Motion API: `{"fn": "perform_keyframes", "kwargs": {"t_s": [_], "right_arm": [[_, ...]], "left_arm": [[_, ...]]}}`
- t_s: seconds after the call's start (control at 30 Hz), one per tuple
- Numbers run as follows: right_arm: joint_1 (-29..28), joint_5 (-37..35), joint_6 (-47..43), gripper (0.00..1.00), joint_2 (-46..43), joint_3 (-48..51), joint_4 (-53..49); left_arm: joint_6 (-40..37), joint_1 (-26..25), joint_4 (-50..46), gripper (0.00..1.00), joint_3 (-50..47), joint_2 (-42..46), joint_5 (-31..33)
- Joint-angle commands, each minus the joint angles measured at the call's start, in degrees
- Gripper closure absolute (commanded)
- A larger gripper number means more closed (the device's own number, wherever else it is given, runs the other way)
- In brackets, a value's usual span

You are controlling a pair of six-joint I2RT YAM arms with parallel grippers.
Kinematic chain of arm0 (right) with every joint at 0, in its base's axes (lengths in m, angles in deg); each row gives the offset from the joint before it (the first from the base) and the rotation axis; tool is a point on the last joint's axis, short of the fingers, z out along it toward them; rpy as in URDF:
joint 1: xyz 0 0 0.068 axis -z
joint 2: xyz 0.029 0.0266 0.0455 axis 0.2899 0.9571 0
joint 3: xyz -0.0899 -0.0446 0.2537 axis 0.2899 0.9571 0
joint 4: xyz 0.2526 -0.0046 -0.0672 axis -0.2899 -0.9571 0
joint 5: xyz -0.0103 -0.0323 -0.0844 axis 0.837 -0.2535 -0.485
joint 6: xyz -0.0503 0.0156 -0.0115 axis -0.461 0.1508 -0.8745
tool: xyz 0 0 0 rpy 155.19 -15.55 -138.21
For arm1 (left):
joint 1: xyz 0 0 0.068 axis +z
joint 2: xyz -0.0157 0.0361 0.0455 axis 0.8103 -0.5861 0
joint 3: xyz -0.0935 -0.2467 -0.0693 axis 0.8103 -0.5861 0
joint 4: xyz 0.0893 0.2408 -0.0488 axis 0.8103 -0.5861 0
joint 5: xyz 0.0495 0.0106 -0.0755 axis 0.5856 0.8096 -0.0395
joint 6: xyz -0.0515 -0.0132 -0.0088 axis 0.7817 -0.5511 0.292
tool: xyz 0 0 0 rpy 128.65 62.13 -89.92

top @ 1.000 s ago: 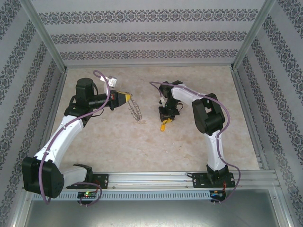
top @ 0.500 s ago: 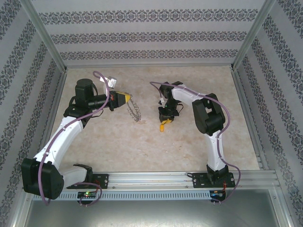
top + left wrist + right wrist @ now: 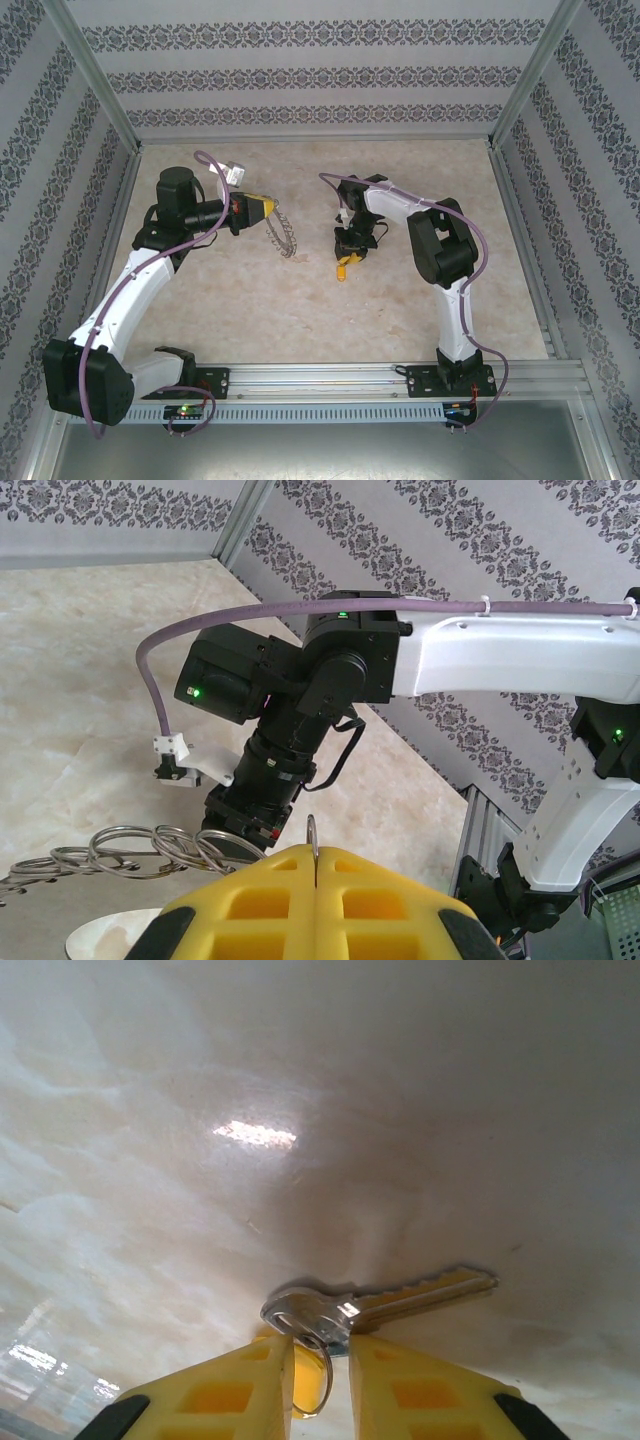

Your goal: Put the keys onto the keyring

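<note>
Here, the left gripper has its fingers pressed together on a thin edge of the keyring, whose grey wire loops trail off to one side and, from above, dangle beside the gripper as a coil. The right gripper points down at the table, fingers a narrow gap apart. The key lies flat there, its head at their tips, a small ring sitting in the gap.
</note>
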Motion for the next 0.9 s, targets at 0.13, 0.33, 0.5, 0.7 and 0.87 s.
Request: {"fn": "perform_keyframes", "kwargs": {"t_s": [0.13, 0.33, 0.5, 0.7, 0.87], "right_arm": [[-0.7, 0.9, 1.3, 0.78, -2.5, 2.0, 0.0], [-0.7, 0.5, 1.7, 0.75, -4.7, 5.0, 0.3], [-0.9, 1.4, 2.3, 0.73, -4.5, 5.0, 0.6], [-0.9, 1.8, 2.5, 0.71, -5.1, 5.2, 0.2], [-0.9, 1.9, 2.7, 0.70, -5.5, 6.0, 0.0]], "left_arm": [[-2.2, -0.7, 0.2, 1.00, -0.2, 1.3, -0.9], [-2.7, -0.7, 0.1, 1.00, -0.1, 1.1, -1.0], [-2.2, -0.7, 0.9, 1.00, -0.3, 0.7, -1.1], [-2.4, -0.7, 0.9, 1.00, -0.2, 0.7, -1.1], [-2.4, -0.7, 1.3, 1.00, -0.6, 0.5, -1.0]]}}
